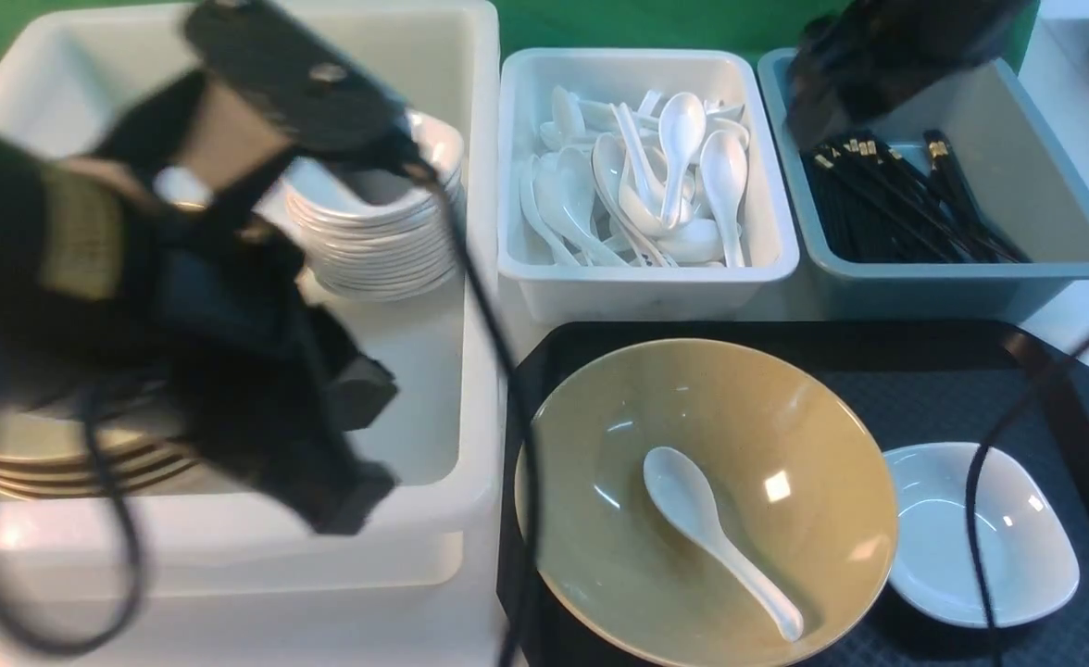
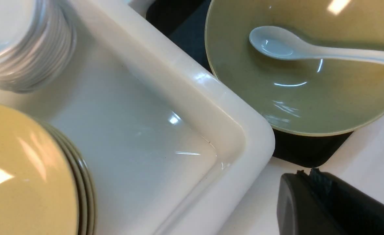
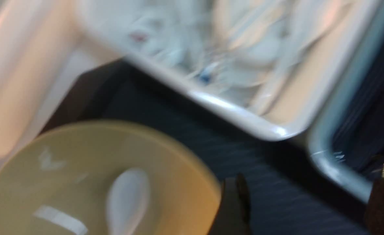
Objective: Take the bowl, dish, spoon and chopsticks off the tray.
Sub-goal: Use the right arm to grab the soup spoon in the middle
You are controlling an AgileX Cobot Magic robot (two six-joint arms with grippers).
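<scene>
I see big white tub point(image 1: 481, 111) on left, my left gripper point(image 1: 364, 445) above it, blurry, can't tell how fingers stand. Black tray point(image 1: 952, 371) next to tub. Tan bowl point(image 1: 711, 408) on tray, white dish point(image 1: 1017, 547) just beside it. Spoon point(image 1: 711, 528) lies in bowl. Chopsticks point(image 1: 906, 199) in blue-grey tub point(image 1: 1035, 185); my right gripper point(image 3: 309, 199) above there, fingers wide, holding nothing

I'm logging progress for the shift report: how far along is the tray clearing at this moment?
Not done yet; chopsticks lie in the blue-grey tub, none on the visible tray. In hand: nothing seen; the right gripper is open and empty near that tub. Left: the bowl with the spoon lying in it, and the dish beside it, all on the tray.
</scene>
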